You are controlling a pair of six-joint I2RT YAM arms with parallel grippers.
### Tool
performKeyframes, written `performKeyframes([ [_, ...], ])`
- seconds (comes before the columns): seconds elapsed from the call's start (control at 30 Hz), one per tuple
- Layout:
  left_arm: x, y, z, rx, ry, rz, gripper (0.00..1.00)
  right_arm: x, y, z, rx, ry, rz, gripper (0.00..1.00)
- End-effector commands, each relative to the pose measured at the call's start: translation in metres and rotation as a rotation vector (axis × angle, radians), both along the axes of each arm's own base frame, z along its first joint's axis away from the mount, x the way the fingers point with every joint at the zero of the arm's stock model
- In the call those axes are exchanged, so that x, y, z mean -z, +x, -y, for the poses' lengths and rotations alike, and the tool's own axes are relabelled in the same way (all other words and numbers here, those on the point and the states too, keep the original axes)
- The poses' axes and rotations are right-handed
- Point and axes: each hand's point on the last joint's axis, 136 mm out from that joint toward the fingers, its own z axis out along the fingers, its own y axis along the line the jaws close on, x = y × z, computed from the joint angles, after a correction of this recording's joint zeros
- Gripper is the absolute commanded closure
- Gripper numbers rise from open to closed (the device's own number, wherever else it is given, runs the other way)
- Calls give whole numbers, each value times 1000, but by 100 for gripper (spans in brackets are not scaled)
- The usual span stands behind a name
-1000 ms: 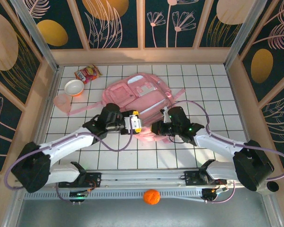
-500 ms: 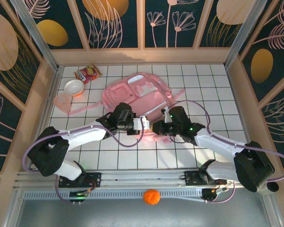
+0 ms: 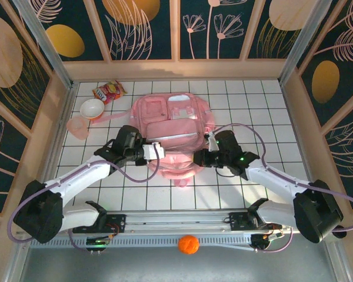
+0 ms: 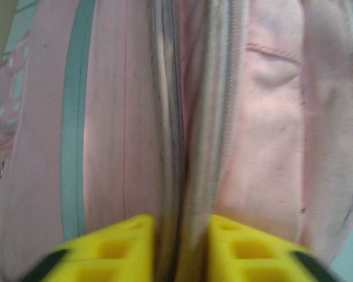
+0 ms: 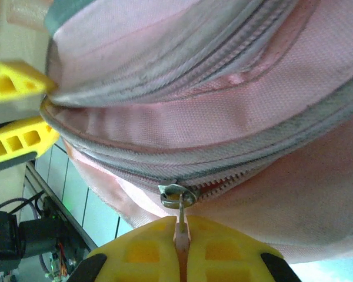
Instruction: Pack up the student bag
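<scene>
Top view: bright, even overhead light, sharp, faint soft shadows on the white gridded tabletop (image 3: 270, 100). Left wrist view: the large light-pink fabric backpack (image 4: 265, 147) is mostly clear, the near gripper fingers blurred. Right wrist view: crisper, small metal zipper pull (image 5: 177, 197) in focus, corners softer.

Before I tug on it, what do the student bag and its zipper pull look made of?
The student bag looks like matte pink woven fabric, probably synthetic: a fine weave grain shows. The zipper pull looks like bare metal: silvery, with a glint.
</scene>
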Motion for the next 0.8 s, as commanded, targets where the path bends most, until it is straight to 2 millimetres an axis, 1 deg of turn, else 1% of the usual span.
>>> performKeyframes([
  [0.0, -31, -4, 7, -6, -134, -22, 49, -21, 11, -9, -2, 36, 67, 100],
  [0.03, -45, -7, 20, 13, -207, -6, 47, -22, 12, -10, -5, 40, 68, 100],
  [0.07, -55, -9, 33, 21, -246, 28, 45, -22, 12, -10, -5, 38, 68, 100],
  [0.13, -59, -15, 55, 50, -248, 85, 42, -23, 12, -9, -5, 36, 72, 100],
  [0.2, -57, -20, 77, 88, -251, 62, 39, -24, 13, -9, -3, 39, 74, 100],
  [0.27, -50, -21, 96, 107, -244, 25, 38, -24, 12, -10, -6, 42, 73, 100],
  [0.33, -38, -19, 106, 116, -210, 19, 39, -24, 12, -11, -7, 45, 73, 100],
  [0.43, -25, -10, 115, 102, -187, 0, 41, -28, 12, -11, -7, 52, 83, 100],
  [0.47, -16, -6, 116, 88, -170, -6, 43, -30, 12, -11, -8, 57, 88, 100],
  [0.5, -9, -4, 115, 79, -149, -13, 45, -31, 12, -11, -8, 58, 92, 100],
  [0.53, 1, -1, 113, 66, -119, -16, 51, -33, 12, -11, -10, 60, 97, 100],
  [0.57, 10, 1, 110, 49, -89, -18, 60, -34, 12, -10, -7, 61, 102, 100],
  [0.6, 16, 0, 106, 52, -58, -23, 67, -35, 13, -8, -4, 63, 105, 100],
  [0.63, 20, -4, 103, 74, -27, -26, 78, -35, 14, -4, 4, 65, 105, 100],
  [0.67, 19, -8, 100, 89, -20, -22, 92, -35, 15, 2, 12, 66, 102, 100],
  [0.7, 15, -12, 97, 99, -27, -8, 100, -33, 18, 9, 26, 63, 101, 100],
  [0.77, 8, -27, 88, 156, -38, 38, 100, -28, 25, 28, 63, 47, 95, 100],
])
